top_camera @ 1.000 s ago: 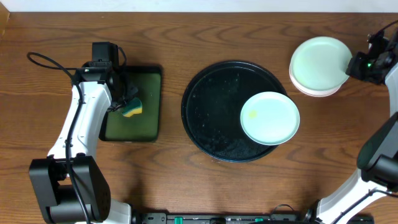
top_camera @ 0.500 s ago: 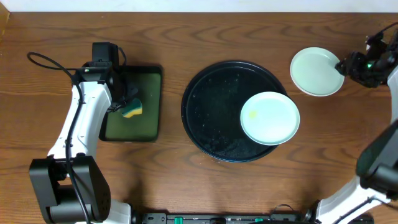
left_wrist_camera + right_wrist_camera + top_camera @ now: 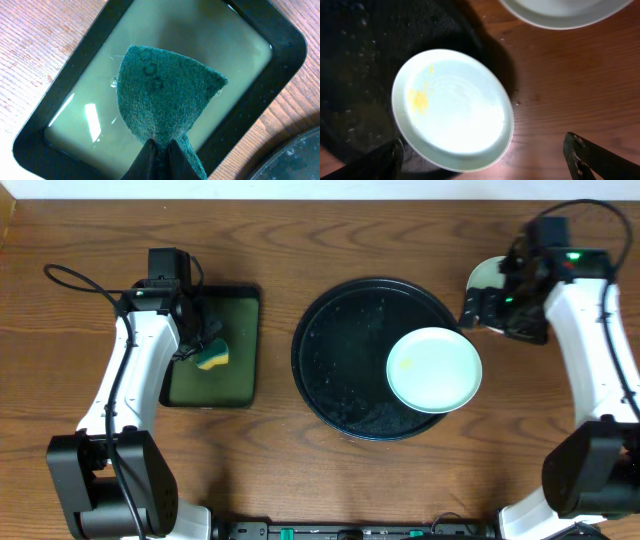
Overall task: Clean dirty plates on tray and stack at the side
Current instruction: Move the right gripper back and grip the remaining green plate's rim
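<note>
The round black tray (image 3: 340,355) lies mid-table. A pale plate (image 3: 434,370) sits on its right edge with a yellow smear (image 3: 405,364); the right wrist view shows this plate (image 3: 452,107) and its smear (image 3: 419,100). Another pale plate (image 3: 488,276) lies on the wood to the tray's right, mostly hidden by the right arm, with its rim (image 3: 560,15) at the top of the wrist view. My right gripper (image 3: 482,312) hovers between the two plates, open and empty (image 3: 485,160). My left gripper (image 3: 200,345) is shut on a sponge (image 3: 212,356), green side (image 3: 165,100) showing.
A rectangular black tray (image 3: 240,300) holding greenish water lies at the left, under the sponge; its rim (image 3: 280,40) shows in the left wrist view. A cable (image 3: 70,275) trails from the left arm. Bare wood (image 3: 570,90) separates the two plates.
The right gripper let go of the pale plate at the side and opened wide. The right arm then swung left from the table's edge toward the tray. The left arm has not moved.
</note>
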You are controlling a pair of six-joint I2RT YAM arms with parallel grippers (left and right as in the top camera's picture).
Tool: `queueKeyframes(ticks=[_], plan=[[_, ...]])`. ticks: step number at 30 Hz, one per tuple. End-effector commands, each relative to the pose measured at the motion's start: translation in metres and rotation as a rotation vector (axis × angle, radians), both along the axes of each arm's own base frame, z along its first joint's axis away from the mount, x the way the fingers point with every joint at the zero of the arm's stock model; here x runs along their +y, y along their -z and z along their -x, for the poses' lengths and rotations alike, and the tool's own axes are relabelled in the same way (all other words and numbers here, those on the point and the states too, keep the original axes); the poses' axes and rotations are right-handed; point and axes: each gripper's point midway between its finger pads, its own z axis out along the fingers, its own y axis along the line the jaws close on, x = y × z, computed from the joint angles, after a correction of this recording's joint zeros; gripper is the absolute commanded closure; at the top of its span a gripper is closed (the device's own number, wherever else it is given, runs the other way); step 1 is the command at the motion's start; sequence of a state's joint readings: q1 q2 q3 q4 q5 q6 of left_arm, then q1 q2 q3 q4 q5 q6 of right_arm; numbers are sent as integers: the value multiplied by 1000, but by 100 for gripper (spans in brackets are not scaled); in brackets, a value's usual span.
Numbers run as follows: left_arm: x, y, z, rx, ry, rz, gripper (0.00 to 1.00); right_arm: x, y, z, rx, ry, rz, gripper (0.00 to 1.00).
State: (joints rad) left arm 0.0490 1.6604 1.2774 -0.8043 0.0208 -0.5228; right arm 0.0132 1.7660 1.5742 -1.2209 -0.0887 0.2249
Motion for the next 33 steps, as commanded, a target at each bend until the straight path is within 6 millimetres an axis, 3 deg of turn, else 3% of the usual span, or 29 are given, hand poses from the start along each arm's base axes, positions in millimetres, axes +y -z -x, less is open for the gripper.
queueKeyframes(ticks=[1, 2, 3, 4, 5, 6, 8, 10, 20, 28, 33], plan=[[1, 0, 3, 3, 3, -3, 93, 13, 20, 12, 48, 9, 69, 1], [1, 0, 3, 3, 3, -3, 93, 14, 24, 15, 57, -12, 77, 1], [1, 0, 3, 3, 3, -3, 93, 14, 27, 17, 64, -25, 88, 31], [1, 0, 3, 3, 3, -3, 92, 10, 29, 20, 78, 3, 104, 53], [1, 0, 3, 4, 3, -3, 93, 4, 31, 26, 102, 64, 129, 59], [1, 0, 3, 4, 3, -3, 93, -3, 33, 32, 124, 127, 158, 56], [1, 0, 3, 3, 3, -3, 93, -12, 37, 41, 154, 195, 204, 41], [1, 0, 2, 1, 3, -3, 93, -14, 45, 47, 174, 193, 215, 37], [1, 0, 2, 0, 3, -3, 93, -24, 91, 74, 230, 278, 265, 45], [1, 0, 2, 0, 3, -3, 92, -13, 98, 62, 185, 277, 199, 50], [1, 0, 2, 0, 3, -3, 93, -14, 111, 64, 174, 283, 198, 59]])
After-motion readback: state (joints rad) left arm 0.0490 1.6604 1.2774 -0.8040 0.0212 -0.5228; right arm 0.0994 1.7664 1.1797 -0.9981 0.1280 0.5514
